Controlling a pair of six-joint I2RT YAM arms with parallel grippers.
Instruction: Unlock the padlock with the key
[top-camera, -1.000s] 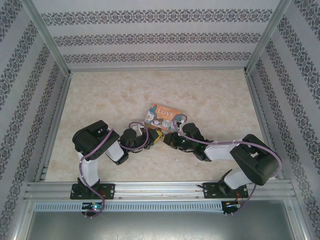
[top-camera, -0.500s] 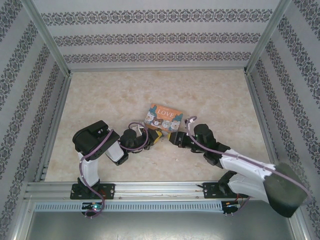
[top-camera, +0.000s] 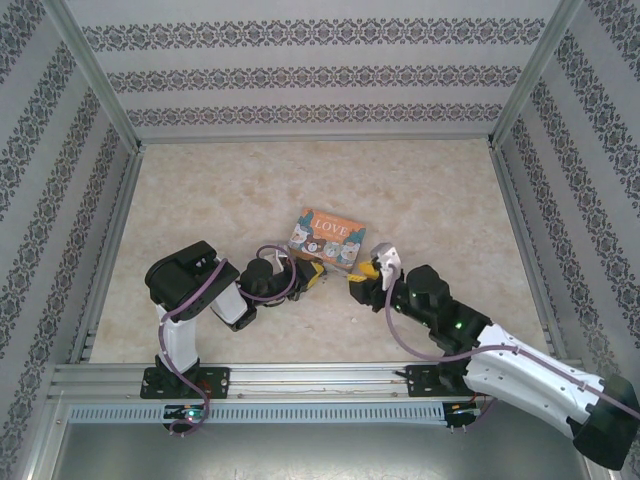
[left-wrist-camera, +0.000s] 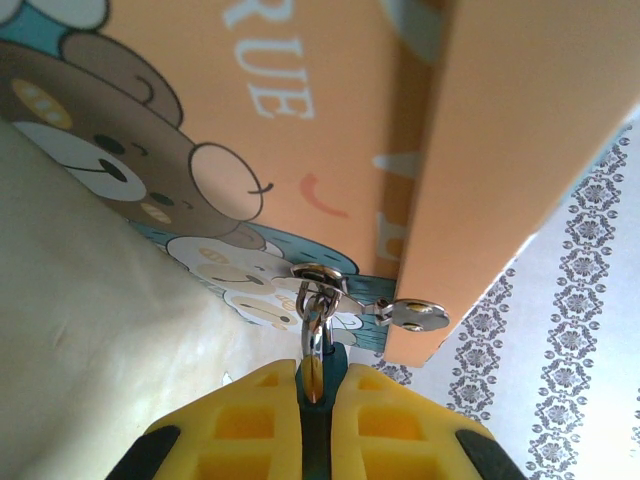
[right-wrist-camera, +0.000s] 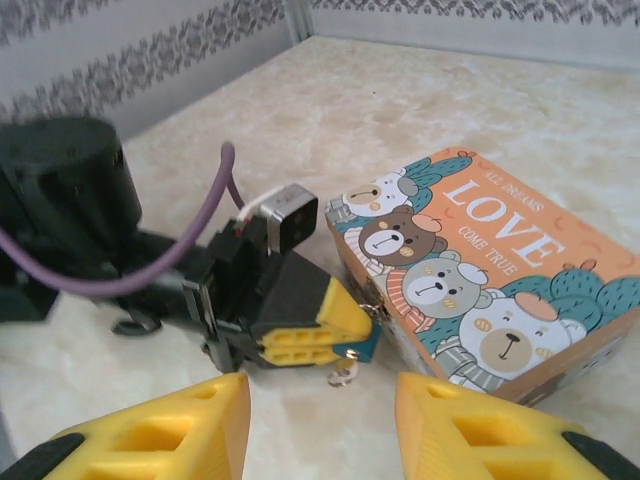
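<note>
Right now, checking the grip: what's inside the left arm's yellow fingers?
The teal padlock, pinched between the left fingers; its silvery shackle sticks out to the tin's hasp. The fingers cover most of its body, but not the keyhole end.

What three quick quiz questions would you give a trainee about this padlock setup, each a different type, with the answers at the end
1. True or false: the right gripper is clamped on the padlock.
2. What is pinched between the fingers of the left gripper? A) the lid of the box B) the padlock C) nothing
3. Fill in: the padlock's shackle hangs from the clasp of the tin lettered ____.

Key: 1 false, its jaws stand open and apart from the padlock; 2 B; 3 LOVE.
</note>
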